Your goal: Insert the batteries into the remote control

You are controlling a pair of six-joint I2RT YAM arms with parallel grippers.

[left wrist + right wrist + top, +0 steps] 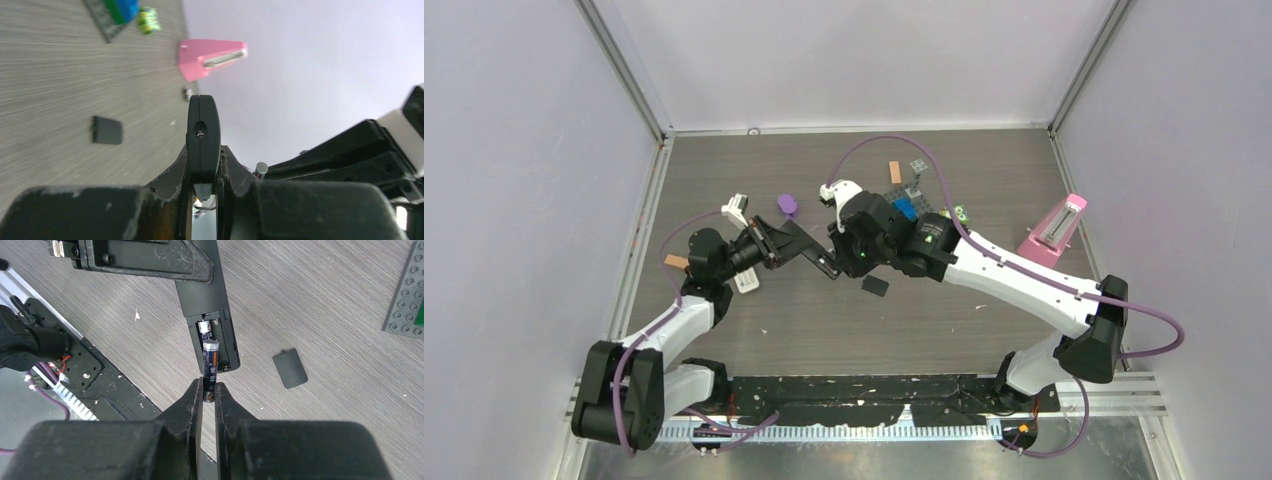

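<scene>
My left gripper (776, 246) is shut on the black remote control (821, 260) and holds it above the table. In the left wrist view the remote (203, 132) shows end-on between the fingers. In the right wrist view the remote (202, 290) has its battery bay open, with one dark battery (204, 326) lying inside. My right gripper (209, 390) is shut on a second dark battery with an orange band (211, 362), whose silvery end sits at the empty slot. The right gripper (848, 254) meets the remote's end. The orange-red battery is out of view.
The black battery cover (290, 368) lies on the table just right of the remote, also seen from above (875, 285). A grey brick plate with blue and green bricks (909, 205), a pink wedge (1054, 228), a purple piece (787, 205) and a white object (746, 283) lie around.
</scene>
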